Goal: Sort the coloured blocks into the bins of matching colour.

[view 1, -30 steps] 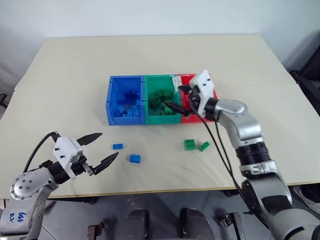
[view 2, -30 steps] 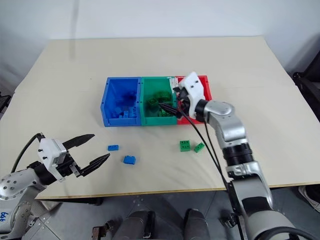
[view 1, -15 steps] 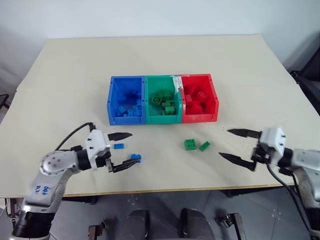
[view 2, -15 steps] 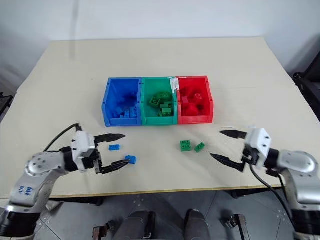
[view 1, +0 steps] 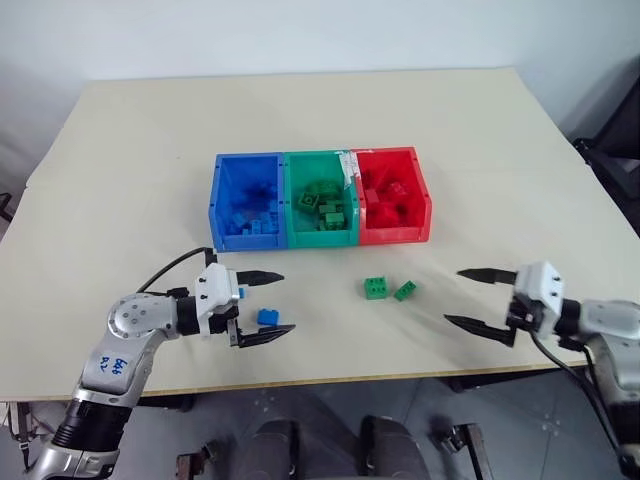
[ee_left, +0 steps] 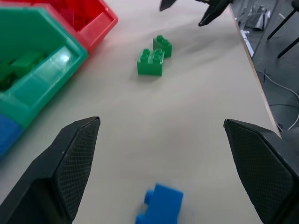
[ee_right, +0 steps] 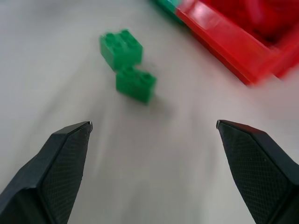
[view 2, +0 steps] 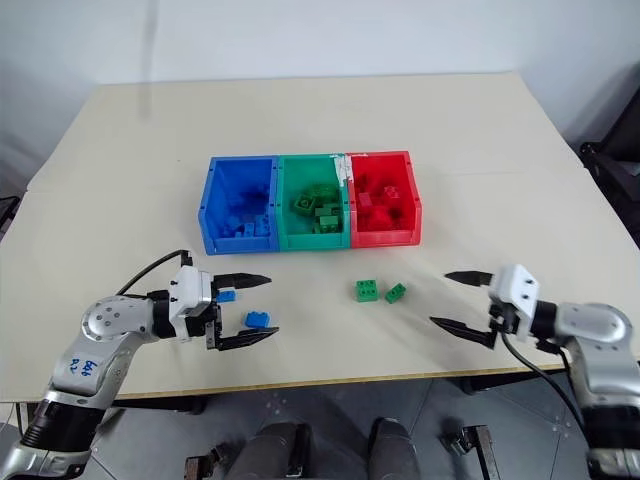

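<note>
We note a wide beige flat-topped desk [view 1: 480, 140], a pale plain wall [view 1: 300, 35] behind it, grey floor [view 1: 320, 410] under its near edge.

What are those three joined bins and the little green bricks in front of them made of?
The bins look like glossy moulded plastic: their thin walls catch shiny highlights and the green one seems slightly see-through. The green bricks also look like hard plastic, with crisp round studs on top and even, saturated colour. Neither can be confirmed by sight alone.

Left gripper [view 1: 262, 306] is hovering low at 8 o'clock, jaws gaping, pointing toward 3. Right gripper [view 1: 472, 298] is hovering at 4 o'clock, gaping toward 9.
</note>
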Action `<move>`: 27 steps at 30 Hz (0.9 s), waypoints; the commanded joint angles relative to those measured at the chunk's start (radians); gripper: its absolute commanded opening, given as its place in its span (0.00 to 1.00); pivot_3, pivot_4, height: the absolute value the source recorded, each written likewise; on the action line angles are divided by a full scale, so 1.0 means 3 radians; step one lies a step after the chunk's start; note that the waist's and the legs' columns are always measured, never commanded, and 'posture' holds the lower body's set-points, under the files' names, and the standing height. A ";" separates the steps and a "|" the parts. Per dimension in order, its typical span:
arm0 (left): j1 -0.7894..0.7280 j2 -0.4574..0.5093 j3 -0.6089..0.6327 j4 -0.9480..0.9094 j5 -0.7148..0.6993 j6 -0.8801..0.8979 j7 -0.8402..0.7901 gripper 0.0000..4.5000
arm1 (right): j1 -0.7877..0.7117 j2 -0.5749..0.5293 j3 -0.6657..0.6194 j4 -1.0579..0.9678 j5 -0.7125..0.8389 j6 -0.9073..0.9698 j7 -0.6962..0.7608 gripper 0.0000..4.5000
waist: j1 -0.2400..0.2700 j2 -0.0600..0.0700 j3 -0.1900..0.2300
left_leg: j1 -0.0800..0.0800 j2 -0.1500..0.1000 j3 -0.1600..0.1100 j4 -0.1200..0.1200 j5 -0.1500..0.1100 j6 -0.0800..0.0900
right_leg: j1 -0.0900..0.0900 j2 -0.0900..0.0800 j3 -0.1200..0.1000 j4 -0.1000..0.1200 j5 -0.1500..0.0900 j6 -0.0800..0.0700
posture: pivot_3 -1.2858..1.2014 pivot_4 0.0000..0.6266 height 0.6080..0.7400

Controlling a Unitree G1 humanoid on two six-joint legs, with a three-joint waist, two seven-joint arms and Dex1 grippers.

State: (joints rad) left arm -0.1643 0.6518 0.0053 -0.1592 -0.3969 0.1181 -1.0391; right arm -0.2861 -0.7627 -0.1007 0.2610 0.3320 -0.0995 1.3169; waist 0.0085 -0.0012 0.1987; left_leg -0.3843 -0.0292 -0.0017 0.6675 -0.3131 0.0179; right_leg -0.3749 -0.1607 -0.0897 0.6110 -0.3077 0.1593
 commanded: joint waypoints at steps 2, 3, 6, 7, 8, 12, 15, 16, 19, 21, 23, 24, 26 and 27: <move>0.0104 0.0054 0.0105 -0.0218 -0.0085 0.0064 0.0008 1.00 | -0.0326 0.0111 0.0267 0.0319 -0.0137 -0.0055 0.0153 0.99 | 0.0011 0.0000 0.0000 | -0.0003 -0.0001 -0.0002 0.0002 0.0000 0.0000 | 0.0000 0.0000 -0.0001 -0.0001 0.0000 0.0000 | 0.52 0.24 1.00; 0.0131 0.0049 0.0125 -0.0239 -0.0067 0.0050 0.0034 1.00 | -0.0432 0.0168 0.0339 0.0442 -0.0180 -0.0067 0.0179 0.99 | 0.0025 0.0000 0.0000 | -0.0003 -0.0002 -0.0004 0.0003 0.0000 0.0000 | 0.0000 -0.0001 -0.0002 -0.0001 0.0000 0.0000 | 0.52 0.24 1.00; 0.0235 0.0061 0.0211 -0.0298 -0.0038 0.0004 0.0091 1.00 | -0.0677 0.0272 0.0517 0.0772 -0.0315 -0.0174 0.0275 0.99 | 0.0023 0.0000 0.0000 | -0.0004 -0.0003 -0.0005 0.0003 0.0000 0.0000 | 0.0000 -0.0001 -0.0003 -0.0001 0.0000 0.0000 | 0.52 0.24 1.00; 0.0280 0.0079 0.0252 -0.0314 -0.0029 -0.0025 0.0098 1.00 | -0.0731 0.0278 0.0558 0.0868 -0.0359 -0.0231 0.0317 0.91 | 0.0016 0.0000 0.0000 | -0.0005 -0.0003 -0.0004 0.0003 0.0000 0.0000 | 0.0000 -0.0001 -0.0003 -0.0001 0.0000 0.0000 | 0.52 0.24 1.00; 0.0326 0.0098 0.0292 -0.0329 -0.0033 -0.0050 0.0095 1.00 | -0.0778 0.0284 0.0587 0.0956 -0.0389 -0.0309 0.0363 0.87 | 0.0013 0.0000 0.0000 | -0.0004 -0.0002 -0.0005 0.0003 0.0000 0.0000 | 0.0000 -0.0001 -0.0003 -0.0001 0.0000 0.0000 | 0.52 0.24 1.00; 0.0470 0.0128 0.0432 -0.0373 -0.0082 -0.0086 0.0102 1.00 | -0.0903 0.0330 0.0575 0.1137 -0.0374 -0.0433 0.0425 0.59 | 0.0010 0.0000 0.0000 | -0.0004 -0.0001 -0.0006 0.0003 0.0000 -0.0001 | 0.0000 0.0000 -0.0005 -0.0001 0.0000 0.0000 | 0.52 0.24 1.00; 0.0523 0.0132 0.0470 -0.0397 -0.0077 -0.0082 0.0110 1.00 | -0.0921 0.0339 0.0583 0.1175 -0.0377 -0.0482 0.0484 0.36 | 0.0012 0.0000 0.0000 | -0.0004 -0.0001 -0.0006 0.0004 0.0000 -0.0001 | 0.0001 0.0000 -0.0005 -0.0001 0.0000 0.0000 | 0.52 0.24 1.00; 0.0528 0.0129 0.0472 -0.0403 -0.0075 -0.0080 0.0117 1.00 | -0.0913 0.0338 0.0580 0.1171 -0.0375 -0.0489 0.0497 0.27 | 0.0012 0.0000 0.0000 | -0.0004 -0.0001 -0.0006 0.0005 0.0000 -0.0001 | 0.0001 0.0000 -0.0005 0.0000 0.0000 0.0000 | 0.52 0.24 1.00; 0.0530 0.0118 0.0463 -0.0425 -0.0072 -0.0071 0.0143 1.00 | -0.0862 0.0308 0.0560 0.1065 -0.0323 -0.0423 0.0541 0.09 | 0.0011 0.0000 0.0000 | -0.0004 -0.0001 -0.0006 0.0005 0.0000 -0.0001 | 0.0001 0.0000 -0.0005 0.0000 0.0000 0.0000 | 0.52 0.24 1.00; 0.0533 0.0112 0.0457 -0.0436 -0.0072 -0.0067 0.0158 1.00 | -0.0821 0.0277 0.0533 0.0953 -0.0280 -0.0375 0.0554 0.09 | 0.0012 0.0000 0.0000 | -0.0004 -0.0001 -0.0006 0.0005 -0.0001 -0.0001 | 0.0001 0.0000 -0.0005 0.0000 0.0000 0.0000 | 0.52 0.24 1.00; 0.0539 0.0108 0.0454 -0.0446 -0.0068 -0.0066 0.0168 1.00 | -0.0785 0.0253 0.0504 0.0852 -0.0247 -0.0322 0.0549 0.09 | 0.0011 0.0000 0.0000 | -0.0004 -0.0001 -0.0006 0.0004 -0.0001 -0.0001 | 0.0001 0.0000 -0.0005 0.0000 0.0000 0.0000 | 0.52 0.24 1.00; 0.0547 0.0102 0.0459 -0.0448 -0.0068 -0.0069 0.0178 1.00 | -0.0756 0.0241 0.0469 0.0735 -0.0183 -0.0230 0.0538 0.09 | 0.0009 0.0000 0.0000 | -0.0004 -0.0001 -0.0006 0.0003 -0.0001 -0.0001 | 0.0000 0.0000 -0.0005 0.0000 0.0000 0.0000 | 0.52 0.24 1.00; 0.0570 0.0088 0.0490 -0.0441 -0.0061 -0.0091 0.0210 1.00 | -0.0699 0.0209 0.0401 0.0471 -0.0050 -0.0026 0.0513 0.09 | 0.0008 0.0000 0.0000 | -0.0005 -0.0001 -0.0006 0.0003 -0.0001 -0.0001 | 0.0000 0.0000 -0.0005 0.0000 0.0000 0.0000 | 0.52 0.24 1.00; 0.0588 0.0078 0.0530 -0.0435 -0.0065 -0.0103 0.0242 1.00 | -0.0666 0.0182 0.0366 0.0296 0.0036 0.0121 0.0495 0.09 | 0.0008 0.0000 0.0000 | -0.0004 -0.0001 -0.0006 0.0003 -0.0001 -0.0001 | 0.0000 0.0000 -0.0005 0.0000 0.0000 0.0000 | 0.52 0.24 1.00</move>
State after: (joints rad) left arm 0.0029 0.6783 0.1315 -0.2642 -0.4064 0.1078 -0.9815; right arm -0.4887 -0.6796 0.0546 0.4417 0.2845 -0.1151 1.4627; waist 0.0109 -0.0012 0.1988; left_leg -0.3857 -0.0293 -0.0034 0.6685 -0.3134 0.0175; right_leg -0.3751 -0.1607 -0.0911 0.6109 -0.3077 0.1593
